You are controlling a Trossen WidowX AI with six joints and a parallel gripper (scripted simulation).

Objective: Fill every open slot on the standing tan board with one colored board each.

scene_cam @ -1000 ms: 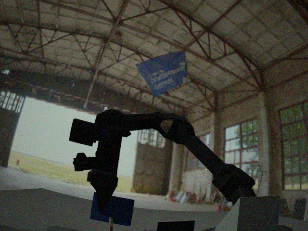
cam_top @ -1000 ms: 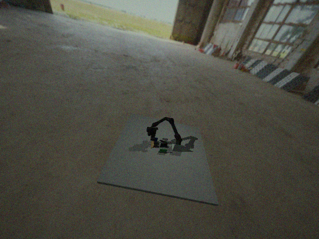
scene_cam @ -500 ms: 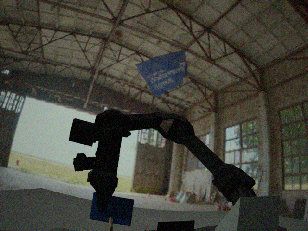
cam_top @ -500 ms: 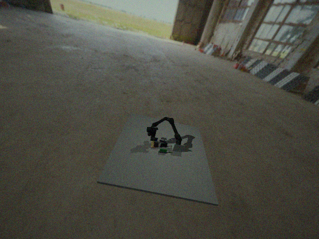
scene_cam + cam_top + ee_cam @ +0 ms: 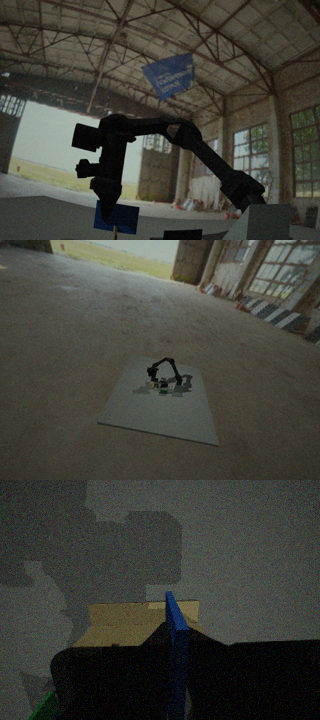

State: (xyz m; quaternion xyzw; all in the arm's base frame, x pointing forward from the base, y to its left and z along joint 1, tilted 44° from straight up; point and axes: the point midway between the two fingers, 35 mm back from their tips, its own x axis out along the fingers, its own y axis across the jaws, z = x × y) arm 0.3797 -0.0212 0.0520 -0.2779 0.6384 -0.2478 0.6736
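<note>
On the grey slab, a green board lies near the pincer pinching a blue board.

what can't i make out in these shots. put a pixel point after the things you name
- Notch of the blue board (image 5: 126, 218) (image 5: 178, 655): behind the tan board in the exterior view; out of sight under the fingers in the wrist view.
- Slots of the tan board (image 5: 153, 384) (image 5: 115, 232) (image 5: 120, 634): too small in the top view, edge-on in the exterior view, partly covered by the black fingers in the wrist view.
- Green board (image 5: 163, 391) (image 5: 44, 707): tiny in the top view, cut off by the wrist view's lower left edge.
</note>
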